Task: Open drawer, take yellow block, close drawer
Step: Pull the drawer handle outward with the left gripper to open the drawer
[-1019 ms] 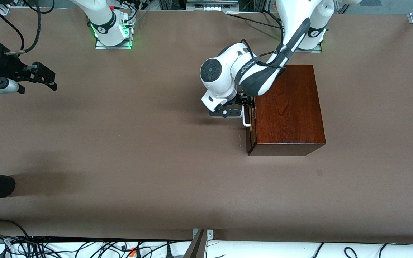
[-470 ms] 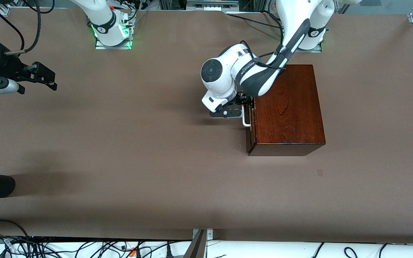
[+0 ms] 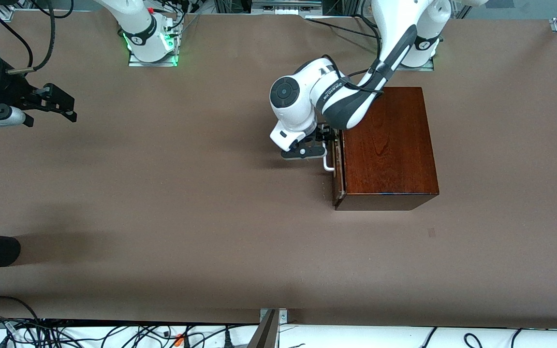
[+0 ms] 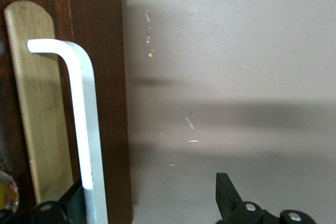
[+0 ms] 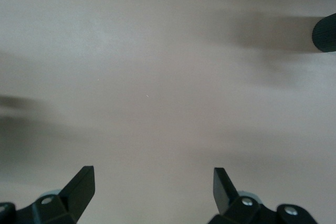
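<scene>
Up close, left gripper (image 4: 152, 203) open astride drawer (image 3: 337, 166) handle (image 4: 84, 129); right gripper (image 5: 153, 187) open, waiting.

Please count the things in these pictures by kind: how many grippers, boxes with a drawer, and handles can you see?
Grippers: 2, left gripper at the handle, right gripper waiting over bare table.
Boxes with a drawer: 1, box.
Handles: 1, white handle.
Total: 4.

You see the right gripper (image 5: 153, 179) with its two black fingers (image 5: 81, 184) spread wide and nothing between them. Under the gripper is bare brown surface (image 5: 157, 66) with soft shadows. A round black thing (image 5: 325, 32) pokes in at one edge.
</scene>
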